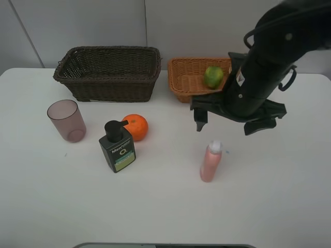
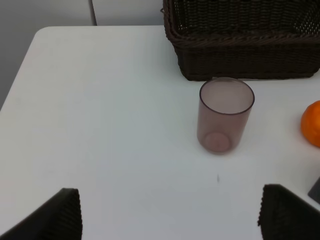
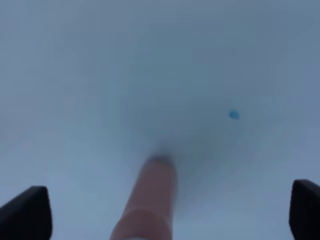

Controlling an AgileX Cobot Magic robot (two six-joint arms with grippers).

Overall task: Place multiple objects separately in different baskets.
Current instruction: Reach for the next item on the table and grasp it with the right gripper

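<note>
The slim pink spray bottle stands upright on the white table, and my right gripper hangs open just above and behind it. The right wrist view looks down the bottle, which rises between the two spread fingertips. A green fruit lies in the light tan basket. The dark brown basket holds nothing that I can see. The pink cup, the orange and the dark pump bottle stand on the left. My left gripper is open, well short of the cup.
The right arm's dark body covers the tan basket's right end. A small blue mark is on the table near the spray bottle. The left wrist view shows the table's left edge and the brown basket's wall.
</note>
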